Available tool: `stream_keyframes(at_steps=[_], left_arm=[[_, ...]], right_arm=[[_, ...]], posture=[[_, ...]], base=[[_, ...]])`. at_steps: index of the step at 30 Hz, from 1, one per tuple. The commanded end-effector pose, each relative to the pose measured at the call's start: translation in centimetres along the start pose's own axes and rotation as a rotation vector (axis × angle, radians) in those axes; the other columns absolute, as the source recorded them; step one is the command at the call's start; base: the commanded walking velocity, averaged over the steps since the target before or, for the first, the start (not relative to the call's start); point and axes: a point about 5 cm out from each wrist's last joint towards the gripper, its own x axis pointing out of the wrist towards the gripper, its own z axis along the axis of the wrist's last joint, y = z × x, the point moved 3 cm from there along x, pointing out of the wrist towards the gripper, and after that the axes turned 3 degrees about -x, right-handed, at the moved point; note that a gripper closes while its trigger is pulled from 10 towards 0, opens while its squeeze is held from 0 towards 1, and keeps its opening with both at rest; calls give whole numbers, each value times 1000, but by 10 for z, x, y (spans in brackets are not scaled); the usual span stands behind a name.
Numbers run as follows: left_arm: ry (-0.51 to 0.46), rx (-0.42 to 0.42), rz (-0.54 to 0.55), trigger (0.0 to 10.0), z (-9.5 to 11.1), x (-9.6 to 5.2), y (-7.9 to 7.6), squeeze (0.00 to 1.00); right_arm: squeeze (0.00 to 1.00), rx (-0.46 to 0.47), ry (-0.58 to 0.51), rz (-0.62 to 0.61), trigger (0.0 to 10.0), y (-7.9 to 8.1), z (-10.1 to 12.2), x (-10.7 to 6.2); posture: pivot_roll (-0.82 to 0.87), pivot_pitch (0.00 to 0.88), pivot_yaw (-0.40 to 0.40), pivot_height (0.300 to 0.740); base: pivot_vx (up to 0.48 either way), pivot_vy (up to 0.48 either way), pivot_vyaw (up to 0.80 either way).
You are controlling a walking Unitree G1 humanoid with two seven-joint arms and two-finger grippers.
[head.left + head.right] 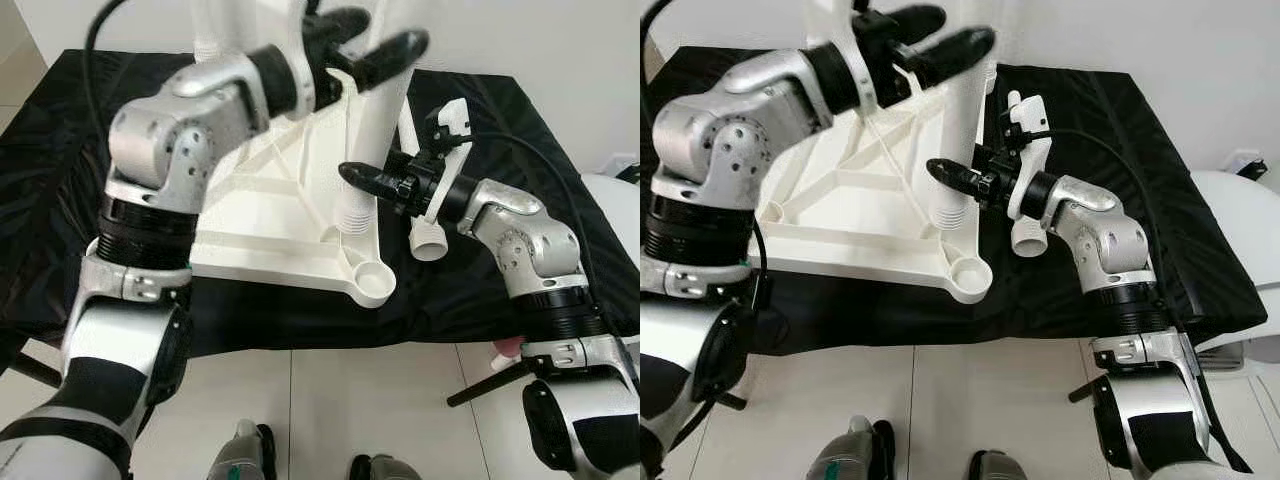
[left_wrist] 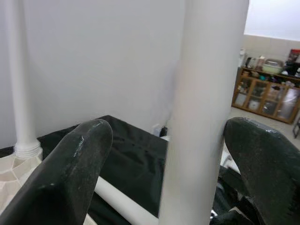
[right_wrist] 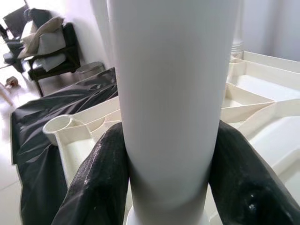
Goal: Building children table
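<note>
The white children's table top [image 1: 270, 215] lies upside down on a black cloth [image 1: 480, 290]. A white table leg [image 1: 378, 120] is held upright above it near the front right, its ribbed end down. My right gripper [image 1: 358, 180] is shut on this leg low down, both fingers [image 3: 101, 178] pressed to its sides. Higher up, my left gripper [image 1: 390, 32] is open and straddles the same leg [image 2: 206, 93], with a gap at one finger [image 2: 70, 164]. The corner socket [image 1: 375, 280] nearest me holds nothing.
Another leg [image 1: 205, 30] stands at the far left corner. A loose leg [image 1: 430, 240] lies on the cloth behind my right arm. A white rounded object [image 1: 615, 200] sits at the right edge. A dark rod [image 1: 480, 385] slants above the tiled floor [image 1: 350, 400].
</note>
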Motion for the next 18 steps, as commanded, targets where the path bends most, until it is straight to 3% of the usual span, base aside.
stream_keyframes(at_steps=[1,7,10,12,18], left_arm=[[-27,21,146,10000,8,-5,15,0],[-49,39,273,10000,13,-15,29,0],[-65,-16,364,10000,6,-31,54,0],[-52,-36,397,10000,-5,-40,61,0],[9,-72,404,10000,-39,-46,54,0]], right_arm=[[0,-10,-47,-20,10000,-3,9,-1],[0,-1,-64,-46,10000,-5,10,-3],[0,13,-86,-132,10000,-15,12,-6],[0,28,-101,-212,10000,-25,13,-9],[0,56,-133,-255,10000,-30,17,-15]], posture=[[5,130,-47,740],[4,127,-45,740],[0,127,-42,740],[2,131,-42,740],[6,139,-35,740]], base=[[0,0,0],[0,0,0],[0,0,0],[0,0,0],[0,0,0]])
